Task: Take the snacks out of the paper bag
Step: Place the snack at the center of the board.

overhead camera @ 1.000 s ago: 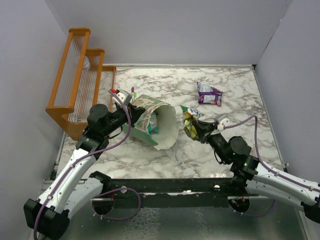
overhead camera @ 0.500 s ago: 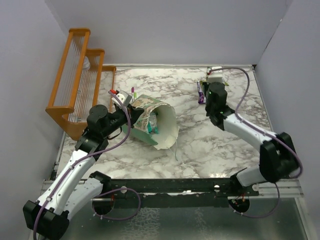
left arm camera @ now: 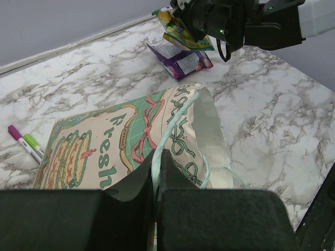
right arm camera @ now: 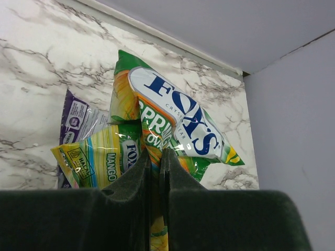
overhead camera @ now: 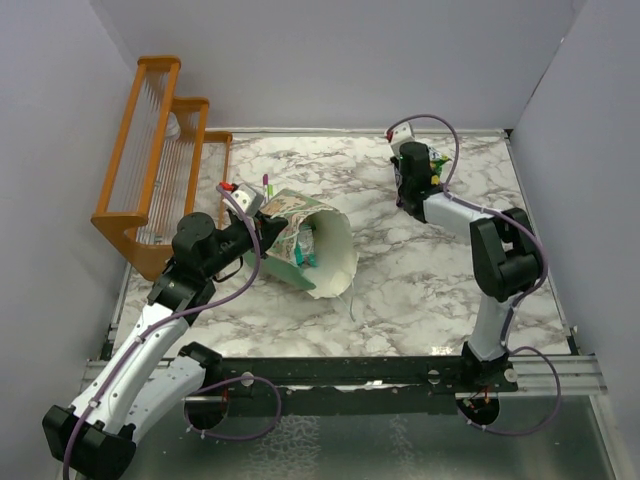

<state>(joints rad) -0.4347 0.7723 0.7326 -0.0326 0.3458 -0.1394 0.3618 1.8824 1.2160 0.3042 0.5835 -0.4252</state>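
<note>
L hand pins bag, R hand w/ snacks beyond it
L hand (left arm camera: 157, 159) clamped on paper bag's cord handle, bag lying on desk (overhead camera: 420, 280). Beyond bag, to its right, R hand (right arm camera: 156, 157) is clamped on green snacks (right arm camera: 178, 125) above purple packet (right arm camera: 76, 123). Risk: edge-only pinch slips.

Probably a lab test cell: plain grey partitions (overhead camera: 350, 60), marble-print table (overhead camera: 420, 290).

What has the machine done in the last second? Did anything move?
The right arm swung from the mouth of the mint-green paper bag to the back of the marble table, carrying the green-and-yellow foil snack packet in shut jaws, over to the purple foil packet. The left arm stayed, jaws clamped on the bag's cord handle; the bag did not move.
</note>
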